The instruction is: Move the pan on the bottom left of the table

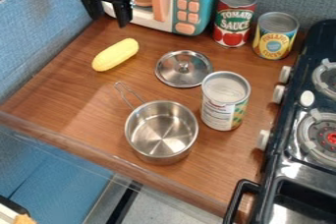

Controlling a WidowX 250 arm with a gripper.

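Observation:
My black gripper (109, 19) hangs at the upper left, in front of the toy microwave, its two fingers open and apart. Well below it and to the right, the shiny metal pan (161, 155) stands upright near the table's front edge, around the middle. Its thin wire handle points up and left. Nothing shows inside the pan, and the gripper is not touching it. To the pan's left lies the bottom left part of the brown wooden table (62, 112).
An opened can (220, 115) stands close at the pan's right, with a metal lid (183, 69) behind. A yellow corn (115, 55) lies left of the lid. Two cans and a teal microwave (199, 2) line the back; a black stove (289, 149) borders the right.

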